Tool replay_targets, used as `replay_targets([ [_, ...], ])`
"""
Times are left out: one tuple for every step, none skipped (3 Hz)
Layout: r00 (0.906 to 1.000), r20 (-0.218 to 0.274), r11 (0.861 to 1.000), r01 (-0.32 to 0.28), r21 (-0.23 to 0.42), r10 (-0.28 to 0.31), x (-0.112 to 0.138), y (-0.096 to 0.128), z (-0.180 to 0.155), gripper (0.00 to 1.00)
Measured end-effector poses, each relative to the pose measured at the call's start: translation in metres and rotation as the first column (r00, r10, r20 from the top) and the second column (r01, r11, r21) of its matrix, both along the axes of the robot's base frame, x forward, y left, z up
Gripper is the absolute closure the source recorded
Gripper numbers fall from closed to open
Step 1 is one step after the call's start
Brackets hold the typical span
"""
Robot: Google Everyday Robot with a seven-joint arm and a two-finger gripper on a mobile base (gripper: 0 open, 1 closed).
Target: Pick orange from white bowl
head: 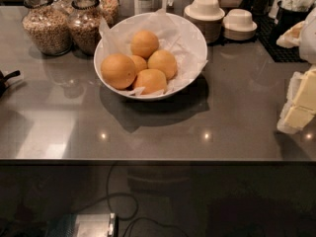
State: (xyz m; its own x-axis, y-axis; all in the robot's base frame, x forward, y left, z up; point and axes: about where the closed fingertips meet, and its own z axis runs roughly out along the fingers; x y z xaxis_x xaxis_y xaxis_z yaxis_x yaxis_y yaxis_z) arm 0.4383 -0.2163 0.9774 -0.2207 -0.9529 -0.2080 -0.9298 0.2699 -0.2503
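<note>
The white bowl [199, 43] stands on the grey counter at centre back, lined with crinkled white paper. Several oranges lie in it. The largest orange [118, 70] sits at the bowl's left side, against two smaller oranges. My gripper [299, 105] is at the right edge of the camera view, high over the counter, well to the right of the bowl and apart from it. It holds nothing that I can see.
Two glass jars of grain [47, 26] [86, 26] stand left of the bowl. Stacked cream bowls [205, 11] [239, 23] stand behind it to the right. A black mat [286, 46] lies back right. A dark object [5, 80] is at the left edge. The counter's front edge [158, 160] runs across.
</note>
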Motion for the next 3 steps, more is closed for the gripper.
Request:
replay_targets([
  [1.0, 0.0, 1.0, 0.0, 0.0, 0.0, 0.0, 0.0, 0.0, 0.0],
  [0.9998, 0.001, 0.999, 0.021, 0.032, -0.021, 0.0, 0.001, -0.001, 0.0],
  [0.9996, 0.003, 0.987, -0.029, 0.156, 0.029, 0.019, 0.017, -0.013, 0.0],
])
